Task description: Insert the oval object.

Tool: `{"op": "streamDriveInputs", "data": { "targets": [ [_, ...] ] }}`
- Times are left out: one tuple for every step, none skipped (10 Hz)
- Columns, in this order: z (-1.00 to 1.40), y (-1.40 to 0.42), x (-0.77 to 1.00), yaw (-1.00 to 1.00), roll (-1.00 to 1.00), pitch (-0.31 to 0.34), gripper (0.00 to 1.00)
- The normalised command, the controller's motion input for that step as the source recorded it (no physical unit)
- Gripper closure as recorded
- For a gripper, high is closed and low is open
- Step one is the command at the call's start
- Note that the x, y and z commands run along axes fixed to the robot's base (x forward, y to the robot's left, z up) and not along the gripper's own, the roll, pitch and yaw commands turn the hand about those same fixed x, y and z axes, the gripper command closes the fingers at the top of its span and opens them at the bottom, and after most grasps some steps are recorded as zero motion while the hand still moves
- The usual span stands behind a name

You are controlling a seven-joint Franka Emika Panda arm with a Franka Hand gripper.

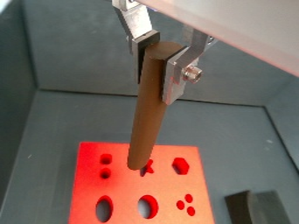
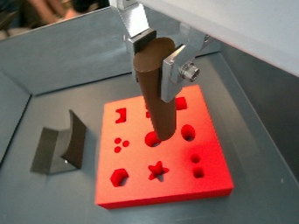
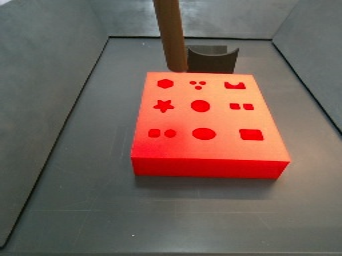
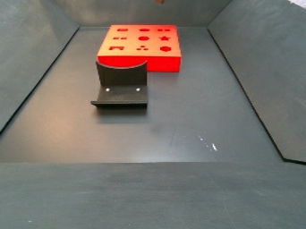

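Observation:
My gripper [image 1: 162, 66] is shut on the top of the oval object [image 1: 146, 114], a long slim brown peg that hangs upright between the silver fingers [image 1: 177, 73]. Both wrist views show this grip [image 2: 158, 63]. The peg [image 2: 156, 96] hangs over the red block [image 2: 176, 166], which has several shaped holes. Its lower end is above the middle of the block's top, and I cannot tell whether it touches. In a side view the peg [image 3: 170, 30] comes down from above at the far edge of the red block [image 3: 201, 130]; the gripper itself is out of that frame.
The dark fixture [image 4: 121, 86] stands on the grey floor just beside the red block [image 4: 141, 46]. It also shows in the other views [image 2: 65, 144] [image 3: 210, 57] [image 1: 263, 210]. Grey walls [image 3: 80, 60] close in the work area.

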Motion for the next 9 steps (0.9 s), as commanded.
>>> {"op": "streamDriveInputs", "data": {
  "targets": [
    [-0.19, -0.08, 0.19, 0.92, 0.00, 0.000, 1.00],
    [-0.20, -0.08, 0.18, 0.93, 0.00, 0.000, 1.00],
    [-0.16, -0.05, 0.15, 0.96, 0.01, -0.009, 1.00],
    [-0.17, -0.02, 0.13, 0.96, 0.04, 0.000, 1.00],
    [-0.20, -0.10, 0.19, 0.91, 0.00, 0.000, 1.00],
    [-0.22, -0.13, 0.20, 0.89, 0.00, 0.000, 1.00],
    [-0.22, -0.11, 0.20, 0.90, 0.00, 0.000, 1.00],
    [-0.20, -0.09, 0.18, 0.92, 0.00, 0.000, 1.00],
    [-0.18, 0.00, 0.11, 0.96, 0.09, 0.000, 1.00]
  ]
}}
